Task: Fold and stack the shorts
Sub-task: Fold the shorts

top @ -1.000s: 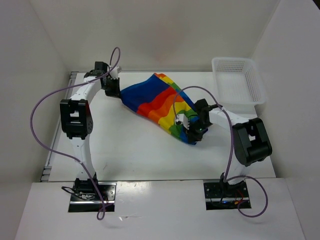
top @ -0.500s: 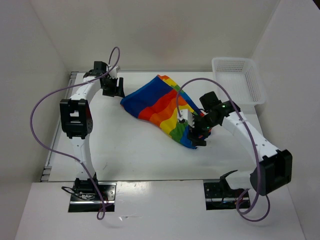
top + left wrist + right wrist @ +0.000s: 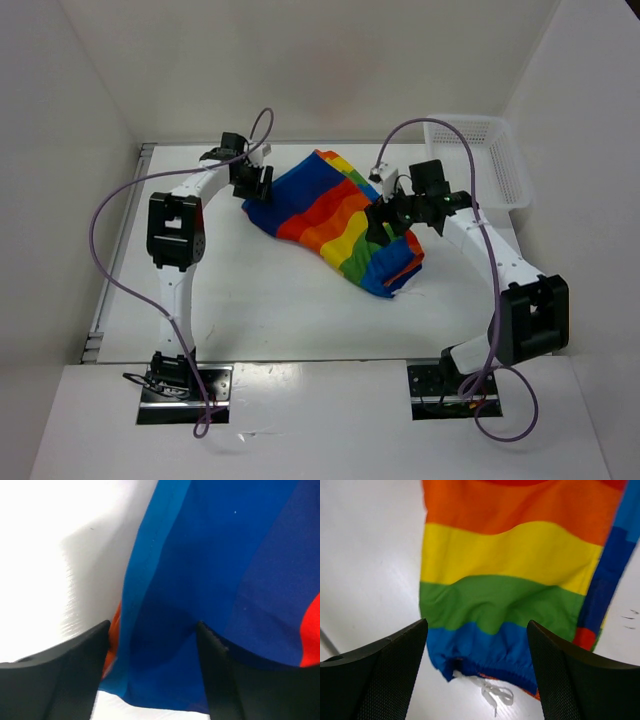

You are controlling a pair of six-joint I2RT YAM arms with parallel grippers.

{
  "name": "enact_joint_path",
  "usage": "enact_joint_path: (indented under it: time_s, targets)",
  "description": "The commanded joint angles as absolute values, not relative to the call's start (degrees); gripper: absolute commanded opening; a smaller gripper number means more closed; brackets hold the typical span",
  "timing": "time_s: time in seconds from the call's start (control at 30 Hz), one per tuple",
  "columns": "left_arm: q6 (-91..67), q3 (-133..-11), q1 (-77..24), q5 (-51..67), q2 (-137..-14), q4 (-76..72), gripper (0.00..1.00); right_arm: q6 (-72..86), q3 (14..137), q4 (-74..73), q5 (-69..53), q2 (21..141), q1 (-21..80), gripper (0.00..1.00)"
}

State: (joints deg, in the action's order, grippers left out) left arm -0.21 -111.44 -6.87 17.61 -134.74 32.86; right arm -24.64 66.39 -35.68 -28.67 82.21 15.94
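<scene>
The shorts (image 3: 322, 212) lie in a folded heap mid-table, rainbow stripes up, the blue waistband end near the front right. My left gripper (image 3: 255, 181) is open at their far-left blue edge. In the left wrist view its jaws (image 3: 152, 626) stand apart with blue fabric (image 3: 225, 555) lying between and below them, not pinched. My right gripper (image 3: 388, 220) hovers open over the right side. From the right wrist camera, the gripper (image 3: 476, 624) looks down on the shorts (image 3: 510, 555), their green and blue stripes and the white drawstring (image 3: 496, 695) on the table.
A white mesh basket (image 3: 465, 119) stands at the back right corner. White walls close in the table (image 3: 250, 300) on the left, back and right. Purple cables loop above both arms.
Both grippers opened and let go of the shorts, which settled onto the table. The left gripper shifted right onto the blue edge. The right gripper moved back and up over the right side.
</scene>
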Motion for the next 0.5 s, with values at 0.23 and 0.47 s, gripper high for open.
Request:
enact_joint_path:
  time_s: [0.23, 0.47]
  targets:
    - [0.00, -97.40, -4.32, 23.20, -128.69, 35.77, 0.04, -13.36, 66.01, -19.17, -19.96, 82.97, 10.46, 0.84]
    - [0.00, -74.47, 2.72, 22.43, -107.87, 40.51, 0.00, -12.74, 65.39, -15.13, -21.26, 84.45, 10.46, 0.83]
